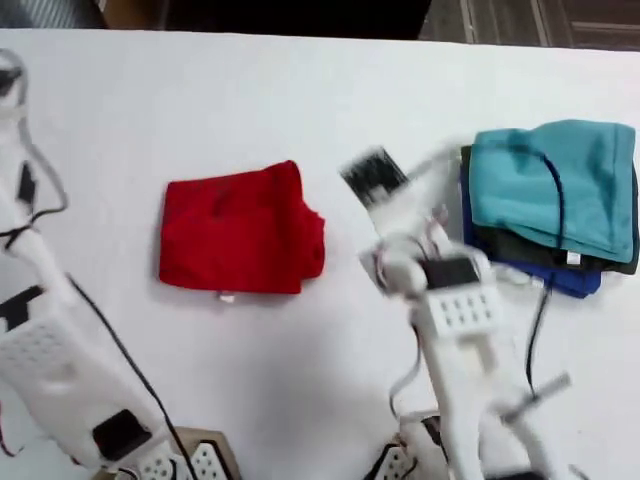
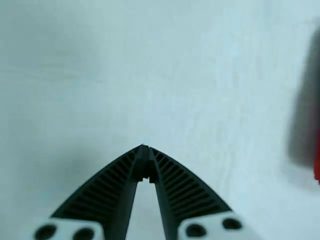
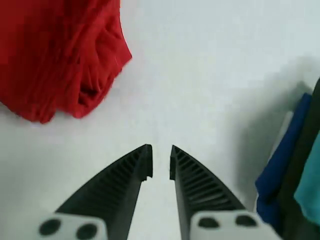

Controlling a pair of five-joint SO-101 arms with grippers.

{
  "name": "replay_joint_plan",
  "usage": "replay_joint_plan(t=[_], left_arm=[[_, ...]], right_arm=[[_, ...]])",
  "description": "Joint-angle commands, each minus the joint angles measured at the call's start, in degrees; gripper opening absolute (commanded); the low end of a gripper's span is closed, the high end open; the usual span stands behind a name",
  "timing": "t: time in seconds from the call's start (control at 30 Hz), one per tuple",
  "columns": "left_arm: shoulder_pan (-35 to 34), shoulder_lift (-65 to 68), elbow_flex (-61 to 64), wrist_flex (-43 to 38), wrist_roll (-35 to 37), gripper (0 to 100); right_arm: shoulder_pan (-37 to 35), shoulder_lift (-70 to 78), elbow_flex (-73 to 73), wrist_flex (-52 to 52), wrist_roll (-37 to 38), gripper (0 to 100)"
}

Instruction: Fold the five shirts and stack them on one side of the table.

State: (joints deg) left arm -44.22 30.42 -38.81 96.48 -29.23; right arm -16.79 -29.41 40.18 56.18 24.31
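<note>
White table (image 1: 300,90), dark room beyond its far edge. Right gripper (image 3: 161,150): fingertips parted by a narrow gap, nothing between them, over bare tabletop. To one side, apart from those fingers, the folded red shirt (image 1: 240,230), alone near mid-table. To the other side, near, a stack by the table's edge on the right arm's side: teal shirt (image 1: 550,185) on top, dark shirt (image 1: 500,248) under it, blue shirt (image 1: 570,282) below that, white shirt lowest. Left gripper (image 2: 144,148): fingertips pressed together, empty, above plain tabletop, well apart from the red shirt.
</note>
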Motion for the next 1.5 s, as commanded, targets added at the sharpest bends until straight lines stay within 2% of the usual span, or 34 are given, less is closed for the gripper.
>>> replay_joint_plan(t=[0.0, 0.13, 0.23, 0.47, 0.7, 0.9, 1.03, 1.1, 1.3, 1.47], left_arm=[[-3.69, -0.7, 2.15, -1.49, 0.7, 3], [-6.95, -0.62, 4.35, -1.49, 7.74, 3], [-8.62, -0.62, 6.81, -1.67, 9.05, 3], [-13.01, -0.53, 12.62, -7.03, 8.88, 3], [-14.24, -0.62, 14.73, -8.09, 8.79, 3], [-14.15, -0.97, 14.29, -8.09, 8.79, 3], [-14.07, -0.79, 14.46, -8.88, 8.97, 3], [-14.07, -0.62, 14.37, -8.97, 9.05, 3], [-13.98, -0.62, 14.29, -8.97, 8.97, 3], [-13.98, -0.62, 14.29, -8.97, 8.88, 3]], right_arm=[[-3.3, 16.48, -20.48, 3.03, -1.67, 7.5], [-5.93, 33.45, -40.18, 8.22, -5.19, 15.9], [-8.22, 44.53, -53.89, 12.88, -5.89, 22.8], [-12.09, 65.71, -82.02, 20.44, -6.24, 23.2], [-11.56, 81.27, -102.24, 25.8, -8.88, 23.4], [-11.03, 89.63, -110.59, 29.14, -9.58, 20.8], [-11.12, 91.38, -114.37, 30.55, -9.67, 0.7], [-11.03, 91.47, -114.73, 30.64, -9.67, 3.9], [-11.03, 90.95, -115.08, 27.91, -9.14, 2.0], [-11.47, 90.95, -115.16, 26.59, -4.48, 2.0]])
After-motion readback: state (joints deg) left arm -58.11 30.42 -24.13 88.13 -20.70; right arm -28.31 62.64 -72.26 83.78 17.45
